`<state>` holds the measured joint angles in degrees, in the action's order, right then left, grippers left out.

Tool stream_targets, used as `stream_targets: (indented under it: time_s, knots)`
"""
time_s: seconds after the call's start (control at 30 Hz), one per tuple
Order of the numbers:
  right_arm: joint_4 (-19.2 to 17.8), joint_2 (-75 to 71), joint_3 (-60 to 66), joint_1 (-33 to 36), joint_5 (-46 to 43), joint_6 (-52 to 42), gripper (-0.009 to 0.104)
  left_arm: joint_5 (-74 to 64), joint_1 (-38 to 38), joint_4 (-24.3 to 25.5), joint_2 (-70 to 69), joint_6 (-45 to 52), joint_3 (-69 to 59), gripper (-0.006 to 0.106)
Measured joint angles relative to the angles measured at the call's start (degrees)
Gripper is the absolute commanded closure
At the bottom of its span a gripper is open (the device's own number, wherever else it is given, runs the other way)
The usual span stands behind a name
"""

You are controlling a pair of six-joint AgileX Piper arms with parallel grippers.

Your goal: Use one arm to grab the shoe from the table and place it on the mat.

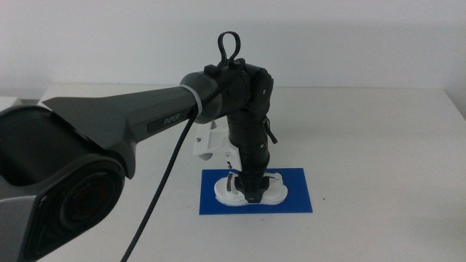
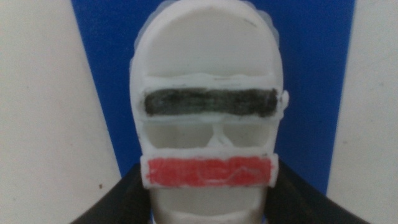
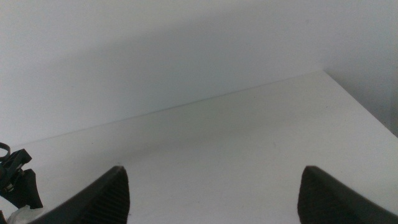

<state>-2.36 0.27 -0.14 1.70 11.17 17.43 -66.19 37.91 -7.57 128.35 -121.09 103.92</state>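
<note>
Left wrist view, nearest first: the left gripper's (image 2: 208, 208) two dark jaws rise on either side of the shoe (image 2: 208, 93), one against each flank of its narrow middle, so they are clamped on it. The shoe is smooth, matte white with a rounded toe end; a rough-edged red-orange strap (image 2: 208, 171) crosses it closest to the jaws, and a dark, smudgy strap (image 2: 210, 102) crosses further on. Under and beyond the shoe lies the mat (image 2: 112, 68), flat, deep blue, straight-edged, with the plain white table (image 2: 43, 112) on both sides.

In the middle view the arm (image 1: 145, 120) comes in from the left, a thick grey and black body with a black cable loop at its top, and bends down so that the left gripper (image 1: 251, 191) stands over the shoe (image 1: 275, 191). The shoe lies on the mat (image 1: 298, 200), inside its edges, longways along it. The table (image 1: 378, 145) spreads wide and bare-white around them.

The right gripper (image 3: 211, 193) waits apart above the table (image 3: 249, 137), its two dark textured jaws well apart and holding nothing.
</note>
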Motion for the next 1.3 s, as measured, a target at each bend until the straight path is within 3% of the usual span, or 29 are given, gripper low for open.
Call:
stream_targets:
  time_s: [0.27, 0.57, 0.77, 0.83, 0.9, 1.0, 1.17, 1.3]
  knots:
    - [0.0, 0.0, 0.0, 0.0, 0.0, 0.0, 0.016, 0.0, 0.0, -1.0, 0.6, 0.0, 0.0, 0.007]
    - [0.0, 0.0, 0.0, 0.0, 0.0, 0.0, 0.016, -2.8, 0.2, -0.8, -3.4, 0.0, -0.3, 0.007]
    - [0.0, 0.0, 0.0, 0.0, 0.0, 0.0, 0.016, -2.9, 0.2, 7.1, -20.6, 3.7, -0.6, 0.007]
    - [0.0, 0.0, 0.0, 0.0, 0.0, 0.0, 0.016, -2.9, 0.2, 12.1, -25.9, 12.6, -0.7, 0.007]
    - [0.0, 0.0, 0.0, 0.0, 0.0, 0.0, 0.016, -2.9, 0.2, 18.2, -31.1, 27.9, -2.2, 0.007]
    - [0.0, 0.0, 0.0, 0.0, 0.0, 0.0, 0.016, -2.9, -0.8, 23.2, -37.7, 48.5, -7.1, 0.007]
    - [0.0, 0.0, 0.0, 0.0, 0.0, 0.0, 0.016, -2.6, -5.2, 25.3, -51.0, 61.4, -23.9, 0.007]
    - [0.0, 0.0, 0.0, 0.0, 0.0, 0.0, 0.016, 7.9, -11.1, 25.7, -62.1, 71.3, -39.3, 0.007]
